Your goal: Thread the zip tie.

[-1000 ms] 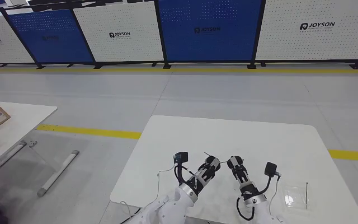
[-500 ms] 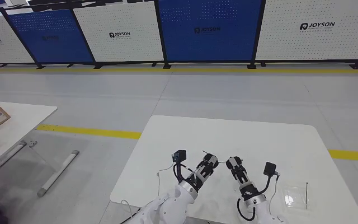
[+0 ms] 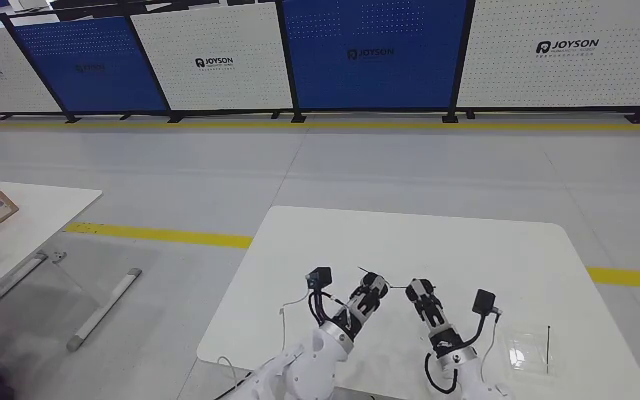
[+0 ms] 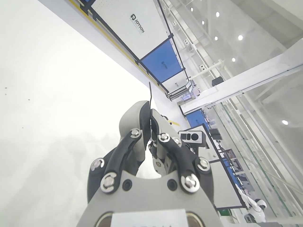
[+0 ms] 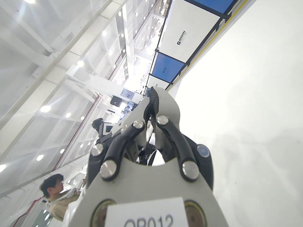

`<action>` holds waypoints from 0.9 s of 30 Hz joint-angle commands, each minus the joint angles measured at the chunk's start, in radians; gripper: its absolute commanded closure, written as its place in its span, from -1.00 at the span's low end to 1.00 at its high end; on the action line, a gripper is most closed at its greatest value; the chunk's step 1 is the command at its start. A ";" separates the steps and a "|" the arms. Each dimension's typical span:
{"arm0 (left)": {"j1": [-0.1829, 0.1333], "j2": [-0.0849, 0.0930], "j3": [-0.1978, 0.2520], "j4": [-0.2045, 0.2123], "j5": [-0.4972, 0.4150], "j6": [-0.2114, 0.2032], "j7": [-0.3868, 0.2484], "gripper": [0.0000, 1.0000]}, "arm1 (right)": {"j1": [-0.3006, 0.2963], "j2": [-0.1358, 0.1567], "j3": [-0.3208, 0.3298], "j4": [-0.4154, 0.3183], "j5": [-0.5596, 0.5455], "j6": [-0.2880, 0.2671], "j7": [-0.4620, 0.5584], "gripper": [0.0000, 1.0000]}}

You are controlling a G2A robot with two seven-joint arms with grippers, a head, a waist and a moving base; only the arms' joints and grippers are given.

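Both arms hover over the white table (image 3: 420, 240) near its front edge. A thin black zip tie (image 3: 392, 286) spans the short gap between them. My left gripper (image 3: 374, 284) is shut on the zip tie (image 4: 150, 93), and a short pointed end sticks out past its fingertips. My right gripper (image 3: 414, 290) sits just to the right, its pads slightly apart (image 5: 153, 98). The tie's other end seems to be there, with a small dark tip showing at the pads.
A second black zip tie (image 3: 548, 346) lies on the table at the near right beside a clear plastic bag (image 3: 521, 355). Another white table (image 3: 40, 215) stands off to the left across the floor.
The left gripper has shifted slightly left and away with the tie, and the free end has swung left. The right gripper has barely moved.
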 commanded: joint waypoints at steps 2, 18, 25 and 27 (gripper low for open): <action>-0.002 -0.004 0.006 0.003 0.020 0.008 0.021 1.00 | 0.002 -0.001 -0.001 0.002 -0.004 0.003 0.004 0.64; -0.003 -0.019 0.017 0.009 0.052 0.021 0.045 1.00 | -0.005 -0.002 -0.002 0.002 -0.045 -0.007 0.009 0.70; -0.002 -0.023 0.015 0.011 0.063 0.017 0.047 1.00 | -0.005 -0.003 -0.001 0.002 -0.050 -0.012 0.008 1.00; -0.001 -0.024 0.016 0.012 0.070 0.010 0.042 1.00 | -0.004 -0.003 -0.002 0.004 -0.051 -0.012 0.007 1.00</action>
